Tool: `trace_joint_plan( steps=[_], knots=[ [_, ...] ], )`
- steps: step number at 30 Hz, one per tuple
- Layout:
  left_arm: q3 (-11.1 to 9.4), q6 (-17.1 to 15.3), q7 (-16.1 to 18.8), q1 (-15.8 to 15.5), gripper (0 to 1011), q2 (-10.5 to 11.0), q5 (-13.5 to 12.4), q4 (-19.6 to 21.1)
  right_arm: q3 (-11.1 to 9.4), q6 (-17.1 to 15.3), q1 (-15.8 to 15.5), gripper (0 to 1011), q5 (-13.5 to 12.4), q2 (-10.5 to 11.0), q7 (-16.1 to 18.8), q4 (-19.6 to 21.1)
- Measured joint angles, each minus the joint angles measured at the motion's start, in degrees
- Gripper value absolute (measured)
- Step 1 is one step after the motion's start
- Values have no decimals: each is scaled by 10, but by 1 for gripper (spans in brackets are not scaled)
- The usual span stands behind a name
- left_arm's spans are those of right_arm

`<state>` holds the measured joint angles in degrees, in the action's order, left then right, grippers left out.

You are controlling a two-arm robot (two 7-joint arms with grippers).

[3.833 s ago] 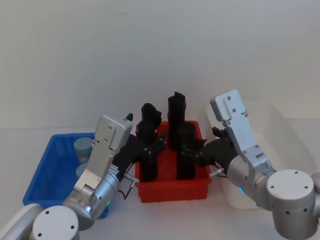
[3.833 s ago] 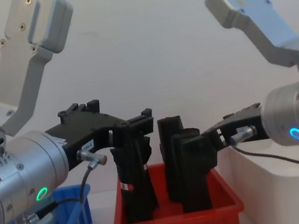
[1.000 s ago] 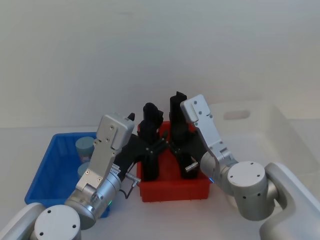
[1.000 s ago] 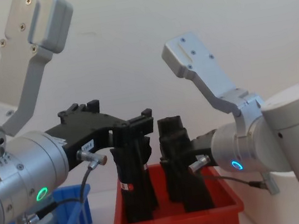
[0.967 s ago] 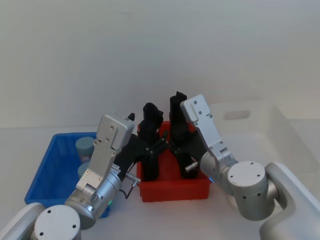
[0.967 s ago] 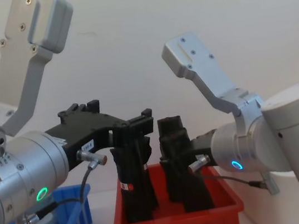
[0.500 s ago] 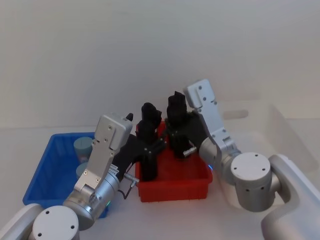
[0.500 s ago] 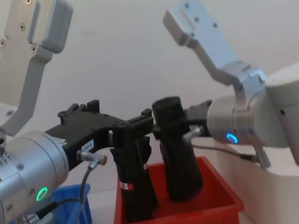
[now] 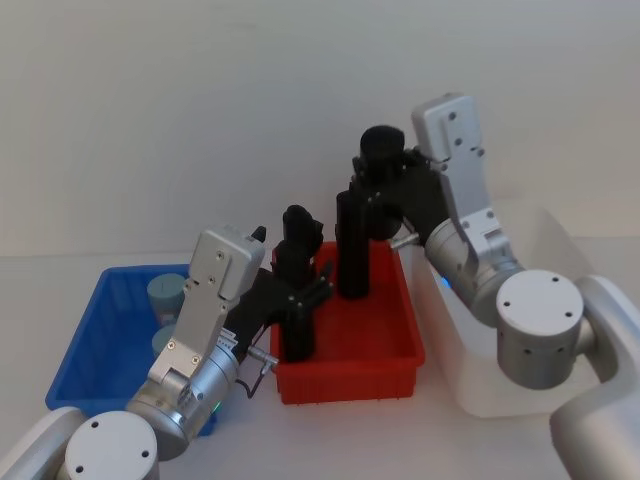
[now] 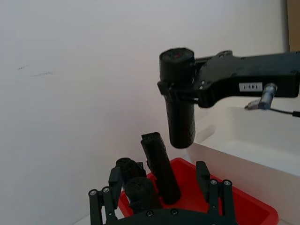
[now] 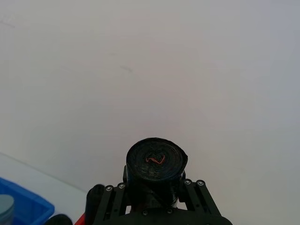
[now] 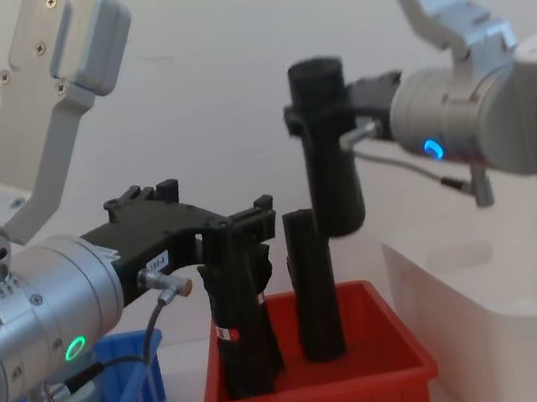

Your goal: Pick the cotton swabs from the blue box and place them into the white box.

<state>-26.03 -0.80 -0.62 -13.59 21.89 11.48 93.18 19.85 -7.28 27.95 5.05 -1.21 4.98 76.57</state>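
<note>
Gripper on my right (image 12: 312, 124) pinches a black roll (image 12: 337, 196), lifted above the red bin (image 12: 317, 392); gripper on my left (image 12: 239, 231) sits spread around another roll (image 12: 241, 339).

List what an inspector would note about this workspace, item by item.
Surface: white table.
Job's things: two swab tubs in the blue box; white box on the right.
Clutter: red bin with three standing rolls.
Grippers: right gripper shut on held roll above the bin; left gripper open, fingers either side of a bin roll.
Cables: a thin one at each wrist.
Surroundings: plain wall.
</note>
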Motion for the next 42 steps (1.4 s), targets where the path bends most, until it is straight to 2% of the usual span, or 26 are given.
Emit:
trace_joint_plan(
  steps=[10,30,37,42],
  knots=[
    [0,0,0,0,1004,0,0,0,-29,24,-2,503,18,26,-32,54],
    [0,0,0,0,1004,0,0,0,-91,30,-16,503,78,92,-90,125],
    [0,0,0,0,1004,0,0,0,-95,28,-18,503,79,94,-90,131],
    [0,0,0,0,1004,0,0,0,-93,21,-18,503,68,91,-78,132]
  ],
)
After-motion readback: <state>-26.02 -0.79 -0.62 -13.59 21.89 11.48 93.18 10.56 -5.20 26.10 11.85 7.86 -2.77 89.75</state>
